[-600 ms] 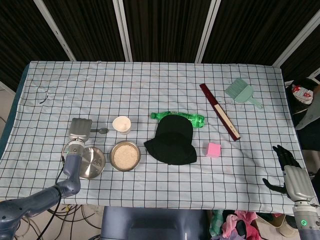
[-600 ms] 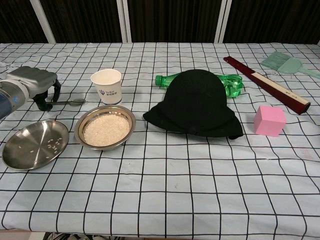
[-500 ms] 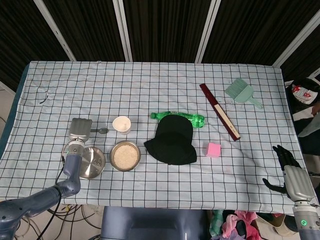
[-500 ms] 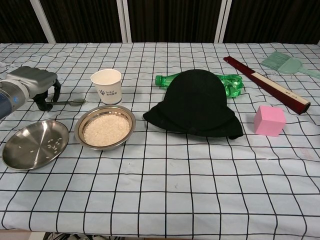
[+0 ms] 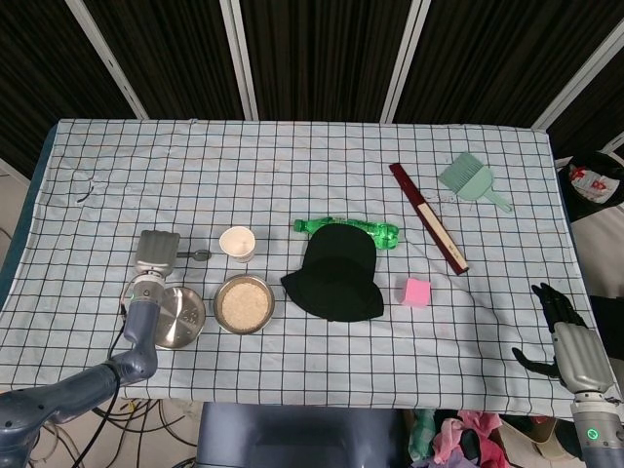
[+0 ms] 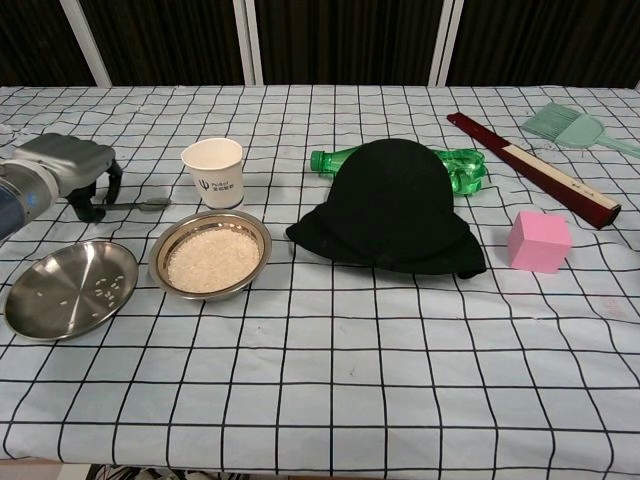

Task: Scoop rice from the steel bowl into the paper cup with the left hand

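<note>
The steel bowl [image 5: 244, 303] [image 6: 209, 254], full of white rice, stands at the front left of the checked table. Just behind it is the white paper cup [image 5: 238, 243] [image 6: 213, 172], upright. My left hand [image 5: 156, 252] [image 6: 70, 170] rests low on the cloth left of the cup, fingers curled down around the handle of a metal spoon [image 5: 200, 254] [image 6: 150, 205] that lies flat and points toward the cup. My right hand [image 5: 561, 336] hangs off the table's front right corner, fingers apart and holding nothing.
A shallow steel plate [image 5: 175, 317] [image 6: 70, 289] with a few grains sits left of the bowl. To the right are a black hat [image 5: 336, 273] [image 6: 390, 205], green bottle [image 5: 388, 233] [image 6: 462, 165], pink cube [image 5: 416, 292] [image 6: 540, 241], dark red stick [image 5: 429, 216] [image 6: 535, 169] and green brush [image 5: 471, 179] [image 6: 570, 127].
</note>
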You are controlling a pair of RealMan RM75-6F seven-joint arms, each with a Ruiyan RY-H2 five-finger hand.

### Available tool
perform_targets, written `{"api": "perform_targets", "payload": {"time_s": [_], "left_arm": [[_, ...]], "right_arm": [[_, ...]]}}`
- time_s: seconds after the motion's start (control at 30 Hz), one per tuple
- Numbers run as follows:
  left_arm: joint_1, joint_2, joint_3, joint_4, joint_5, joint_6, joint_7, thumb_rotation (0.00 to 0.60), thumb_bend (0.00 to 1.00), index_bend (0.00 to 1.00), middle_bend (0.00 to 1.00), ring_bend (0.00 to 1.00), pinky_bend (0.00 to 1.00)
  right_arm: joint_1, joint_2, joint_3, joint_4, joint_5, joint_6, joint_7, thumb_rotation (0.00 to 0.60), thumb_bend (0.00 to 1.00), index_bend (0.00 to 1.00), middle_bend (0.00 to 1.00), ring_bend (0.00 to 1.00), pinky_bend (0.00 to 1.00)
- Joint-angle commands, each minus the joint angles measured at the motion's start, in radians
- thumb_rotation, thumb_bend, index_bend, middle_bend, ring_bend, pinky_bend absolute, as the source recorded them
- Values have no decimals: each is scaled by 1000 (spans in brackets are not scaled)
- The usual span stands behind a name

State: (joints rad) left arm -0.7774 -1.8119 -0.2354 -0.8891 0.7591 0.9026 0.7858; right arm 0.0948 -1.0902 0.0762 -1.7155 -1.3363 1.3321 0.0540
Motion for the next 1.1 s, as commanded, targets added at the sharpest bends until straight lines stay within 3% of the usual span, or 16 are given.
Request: {"api": "perform_targets", "payload": {"time_s": [0.03, 0.67, 1.1], "left_arm": [[0, 0, 0, -1, 1, 0, 0, 600, 380, 522, 1000, 1000, 1000], [3, 3, 4, -17, 19, 17, -8, 600, 408, 576, 1000, 1000, 1000], [14, 77, 2, -170, 65, 95, 0, 600, 468, 637, 1000, 1000, 1000]], "right_arm": [[0, 0, 0, 0, 0, 0, -1, 600, 183, 0, 0, 0, 174], [0, 1, -1, -1, -1, 0, 1, 600, 182, 0, 0, 0, 174], [-1, 2, 0, -3, -2, 0, 7, 600, 184, 0, 0, 0, 174]]}}
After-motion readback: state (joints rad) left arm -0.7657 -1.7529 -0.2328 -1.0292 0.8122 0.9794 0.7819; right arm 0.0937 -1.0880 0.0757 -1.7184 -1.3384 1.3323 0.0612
